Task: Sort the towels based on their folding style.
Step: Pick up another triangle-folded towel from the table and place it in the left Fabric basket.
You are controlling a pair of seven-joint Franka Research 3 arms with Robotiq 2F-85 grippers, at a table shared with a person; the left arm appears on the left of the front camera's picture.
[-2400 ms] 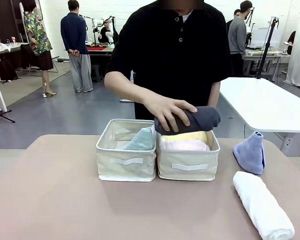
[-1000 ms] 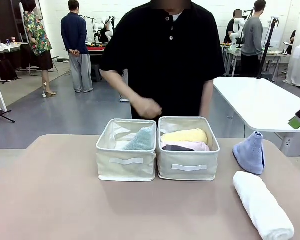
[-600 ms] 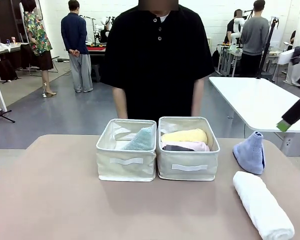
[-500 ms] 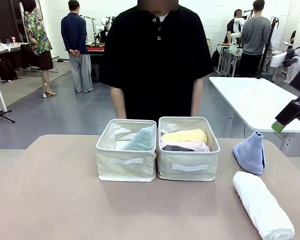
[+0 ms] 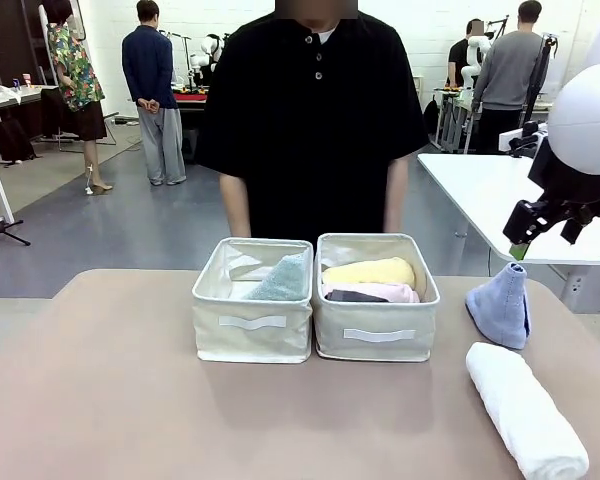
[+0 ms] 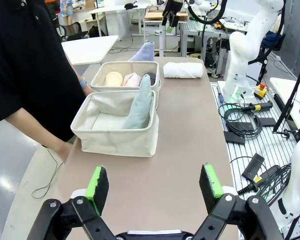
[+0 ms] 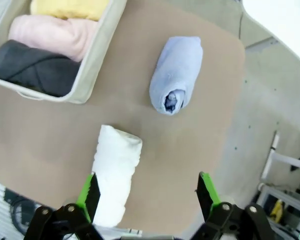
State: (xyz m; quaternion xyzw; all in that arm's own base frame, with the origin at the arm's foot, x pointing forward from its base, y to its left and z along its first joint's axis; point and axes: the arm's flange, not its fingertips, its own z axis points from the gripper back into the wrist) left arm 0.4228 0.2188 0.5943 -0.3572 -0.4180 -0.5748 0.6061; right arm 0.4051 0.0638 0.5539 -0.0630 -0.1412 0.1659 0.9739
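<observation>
Almost straight above the light blue cone point(image 7: 176, 75), tip up at the right end of the table point(image 5: 100, 400) beside the white roll point(image 7: 115, 165), with the right gripper point(image 7: 147, 192) spread wide and empty; left gripper point(image 6: 152, 185), likewise spread, well away.

Right gripper point(image 5: 518, 248): hanging in the air over the right end of the table point(image 5: 100, 400), fingers pointing down.
Light blue cone point(image 5: 500, 305): standing upright just below the gripper, apart from it.
White roll point(image 5: 525, 408): lying below the gripper, nearer the camera than the cone.
Right bin point(image 5: 377, 345): sitting to the gripper's left, holding the yellow roll point(image 5: 370, 271), pink roll point(image 5: 390, 291) and dark grey roll point(image 5: 352, 296).
Left bin point(image 5: 252, 335): sitting farther left, touching the right bin, holding the pale green cone point(image 5: 280, 278).
Person point(image 5: 315, 120): standing behind both bins.
</observation>
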